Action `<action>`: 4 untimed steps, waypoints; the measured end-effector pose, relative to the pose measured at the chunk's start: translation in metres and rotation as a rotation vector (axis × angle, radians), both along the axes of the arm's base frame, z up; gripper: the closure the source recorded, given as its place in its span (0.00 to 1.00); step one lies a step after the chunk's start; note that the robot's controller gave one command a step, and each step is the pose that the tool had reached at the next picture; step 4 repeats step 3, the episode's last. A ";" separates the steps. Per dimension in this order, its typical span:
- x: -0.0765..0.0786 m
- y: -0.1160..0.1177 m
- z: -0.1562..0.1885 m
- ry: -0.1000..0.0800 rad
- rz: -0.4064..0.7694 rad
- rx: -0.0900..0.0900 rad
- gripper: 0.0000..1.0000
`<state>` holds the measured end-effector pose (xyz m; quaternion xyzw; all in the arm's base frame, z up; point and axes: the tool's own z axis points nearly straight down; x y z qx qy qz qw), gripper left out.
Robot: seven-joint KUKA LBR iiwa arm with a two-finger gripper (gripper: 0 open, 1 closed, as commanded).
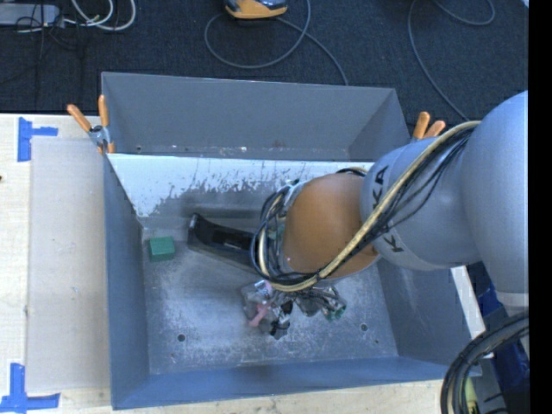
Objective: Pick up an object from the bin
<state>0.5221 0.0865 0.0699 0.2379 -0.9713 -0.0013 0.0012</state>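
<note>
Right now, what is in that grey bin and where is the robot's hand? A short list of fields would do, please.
bin: grey metal bin, floor speckled
arm: arm reaches in from the right, its orange cover over the bin's middle
gripper: gripper low over the floor, front middle
green block: green block, small, at the floor's left, apart from the gripper
black object: black object, long, lying flat, right end hidden under the arm
pinkish bit: pinkish bit beside the gripper; what it is, unclear
held: cannot tell
</note>
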 end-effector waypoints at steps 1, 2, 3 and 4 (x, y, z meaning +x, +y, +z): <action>-0.002 0.000 0.006 0.008 0.000 -0.002 1.00; -0.003 0.000 0.030 0.011 0.000 -0.002 1.00; -0.001 0.001 0.048 0.002 0.000 -0.001 1.00; -0.001 0.001 0.048 0.002 0.000 -0.001 1.00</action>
